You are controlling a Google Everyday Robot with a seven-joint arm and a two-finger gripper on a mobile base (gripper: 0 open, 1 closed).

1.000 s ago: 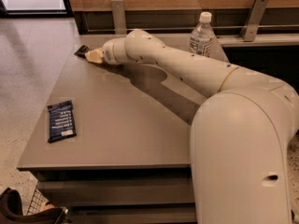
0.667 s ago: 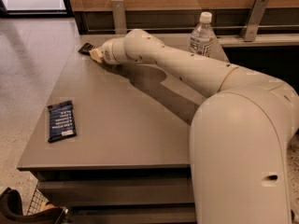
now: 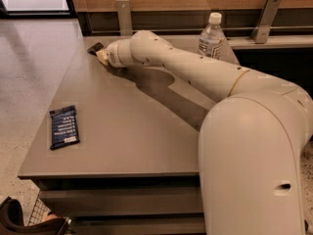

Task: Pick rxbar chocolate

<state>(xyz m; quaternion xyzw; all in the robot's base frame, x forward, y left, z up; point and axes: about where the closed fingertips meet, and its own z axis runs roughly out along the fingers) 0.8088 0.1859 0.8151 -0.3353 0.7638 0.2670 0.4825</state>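
Grey flat tabletop (image 3: 142,131) carries everything. My gripper (image 3: 101,57) is at its far left corner, touching the small flat black rxbar chocolate wrapper (image 3: 95,47); whether it grips, I cannot tell. Dark blue bar wrapper (image 3: 64,127) lies near the front left edge.

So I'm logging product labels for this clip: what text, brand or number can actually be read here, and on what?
blue bar wrapper, front left: rows of white print, too blurred to read.
water bottle, at the back: label print too small to read.
rxbar chocolate, far left corner, right at the gripper: no print readable.
Nothing can be quoted.
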